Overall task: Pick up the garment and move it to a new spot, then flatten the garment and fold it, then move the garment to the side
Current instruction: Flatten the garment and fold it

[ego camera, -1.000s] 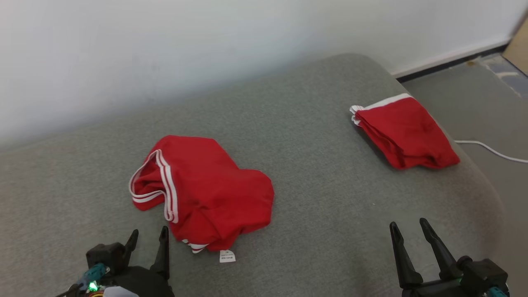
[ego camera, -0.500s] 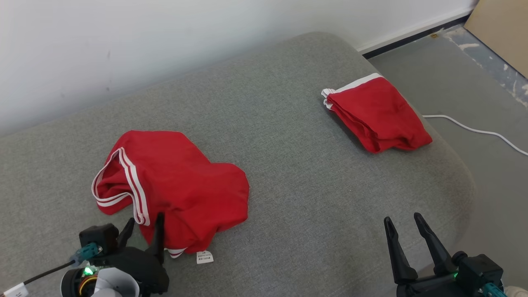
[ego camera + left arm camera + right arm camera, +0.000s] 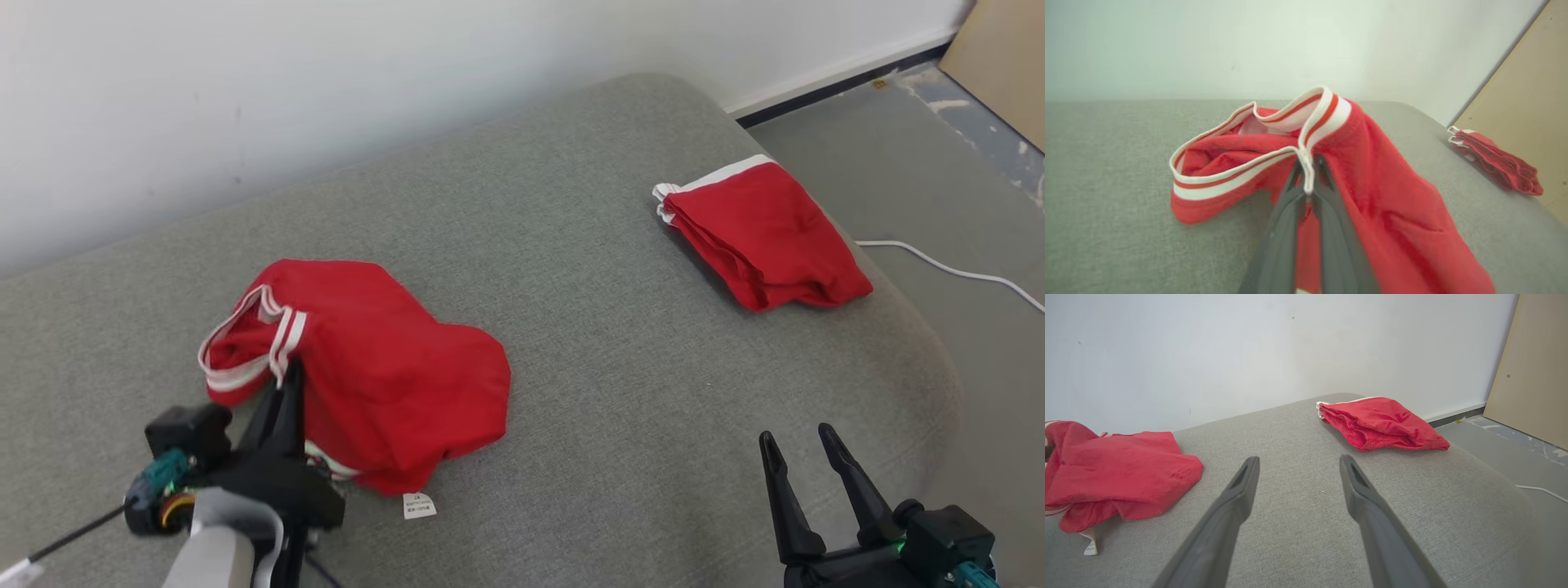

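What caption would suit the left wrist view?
Left end effector shut on the striped edge of the red garment, on a grey cushion.

The cushion is coarse grey weave. The garment is soft, matt red cloth with a smoother white band. The folded garment at the cushion's far right corner looks the same. The right gripper has smooth, matt dark plastic fingers.

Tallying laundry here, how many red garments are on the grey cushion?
2. The crumpled red white-banded garment lies front left, pinched by the left gripper; the folded red garment sits near the far right edge. None appear hidden.
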